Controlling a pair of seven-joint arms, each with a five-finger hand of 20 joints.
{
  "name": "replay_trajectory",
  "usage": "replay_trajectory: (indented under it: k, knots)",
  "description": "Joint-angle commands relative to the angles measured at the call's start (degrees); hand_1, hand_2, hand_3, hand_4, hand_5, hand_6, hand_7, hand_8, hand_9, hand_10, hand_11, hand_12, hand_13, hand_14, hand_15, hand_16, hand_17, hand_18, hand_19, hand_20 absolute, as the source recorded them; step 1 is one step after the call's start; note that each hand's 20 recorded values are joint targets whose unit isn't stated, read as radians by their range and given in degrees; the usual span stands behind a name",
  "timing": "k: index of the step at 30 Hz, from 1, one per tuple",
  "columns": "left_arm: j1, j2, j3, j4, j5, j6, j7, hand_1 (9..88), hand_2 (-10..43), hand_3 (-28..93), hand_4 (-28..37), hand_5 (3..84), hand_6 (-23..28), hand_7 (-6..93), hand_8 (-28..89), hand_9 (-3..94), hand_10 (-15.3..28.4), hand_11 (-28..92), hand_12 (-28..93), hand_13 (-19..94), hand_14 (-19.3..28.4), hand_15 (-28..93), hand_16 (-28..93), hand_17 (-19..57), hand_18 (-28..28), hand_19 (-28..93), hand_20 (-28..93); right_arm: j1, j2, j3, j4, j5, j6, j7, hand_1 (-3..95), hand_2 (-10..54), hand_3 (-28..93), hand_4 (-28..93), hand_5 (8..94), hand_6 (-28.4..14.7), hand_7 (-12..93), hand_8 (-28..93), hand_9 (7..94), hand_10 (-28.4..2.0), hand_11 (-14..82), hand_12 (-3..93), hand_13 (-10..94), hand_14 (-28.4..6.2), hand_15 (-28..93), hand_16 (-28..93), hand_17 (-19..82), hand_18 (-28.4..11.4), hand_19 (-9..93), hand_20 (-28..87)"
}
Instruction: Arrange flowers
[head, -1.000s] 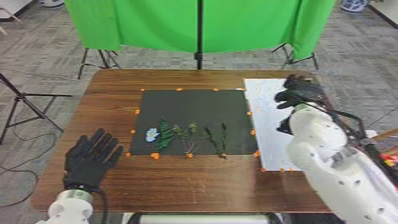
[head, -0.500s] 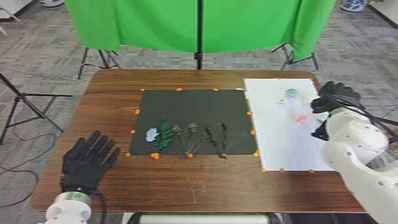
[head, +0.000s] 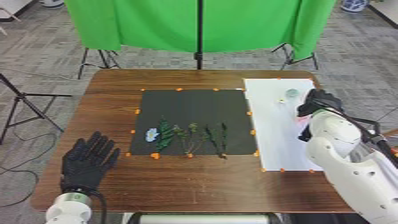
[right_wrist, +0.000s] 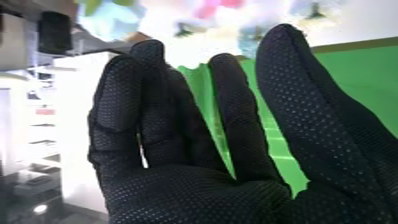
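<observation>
This looks like a robot lab. 2 white robot arms (head: 355, 175) are at a brown desk (head: 160, 187). A big green sheet (head: 151, 25) hangs behind it, and a black stand (head: 21, 94) is on the gray floor (head: 53, 60).

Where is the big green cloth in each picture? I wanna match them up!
Head view: the green cloth hangs across the top, beyond the brown table.
Right wrist view: the green cloth is behind the right robot hand, peeking between its thumb and fingers.
Shared landmark: that same robot hand, in its black glove.
</observation>
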Motion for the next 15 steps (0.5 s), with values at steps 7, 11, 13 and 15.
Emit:
replay_trajectory:
  k: [7, 11, 13, 15]
  knots:
    - [1.61, -1.59, 0.63, 1.37, -2.47, 0.78, -1.74, 34.6, 11.8, 74, -28.3, 44.8, 7.4, 25.2, -12, 40.0, 14.6, 33, 12, 34, 14.7, 53, -7, -3.4, 15.2, 44, 19, -4.51, -0.78, -1.47, 0.37, 1.16, -2.62, 1.23, 47.2, -9.5, 75, -24, 56.5, -7.7, 12, -9, 50.9, -22.7, 12.7, 17.1, 46, -20.5, 58, 18, 29, -27.5, 84, 34]
    - [1.16, -1.73, 0.85, 1.55, -2.93, 1.36, -1.88, 35.1, 11.6, 74, -28.3, 45.0, 7.5, 25.4, -12, 40.2, 14.6, 34, 12, 34, 14.7, 53, -7, -3.4, 15.2, 44, 19, -4.95, -1.06, -2.61, 0.80, 0.35, -0.90, 0.67, 47.5, -9.5, 75, -24, 57.0, -7.8, 12, -9, 54.5, -22.3, 16.0, 18.5, 48, -20.0, 61, 20, 29, -27.3, 84, 33]
    - [1.10, -1.75, 0.71, 1.56, -3.64, 1.58, -1.74, 35.1, 11.6, 74, -28.3, 45.2, 7.6, 25.4, -12, 40.5, 14.7, 34, 12, 34, 14.8, 53, -7, -3.4, 15.2, 44, 19, -4.97, -1.11, -3.19, 0.98, 0.32, 1.08, 0.62, 47.4, -9.5, 75, -24, 58.7, -7.5, 13, -9, 60.1, -21.0, 21.6, 20.6, 50, -19.1, 63, 21, 30, -27.0, 85, 33]
    - [1.22, -1.77, 0.69, 1.49, -3.88, 2.08, -1.65, 35.1, 11.6, 74, -28.3, 45.3, 7.6, 25.7, -12, 40.8, 14.6, 34, 12, 34, 14.8, 54, -7, -3.4, 15.3, 44, 19, -4.98, -1.21, -3.30, 0.96, 0.64, 1.25, 0.69, 46.7, -8.4, 74, -23, 62.3, -6.5, 15, -9, 65.6, -19.7, 27.2, 23.0, 54, -18.3, 62, 23, 31, -26.5, 85, 33]
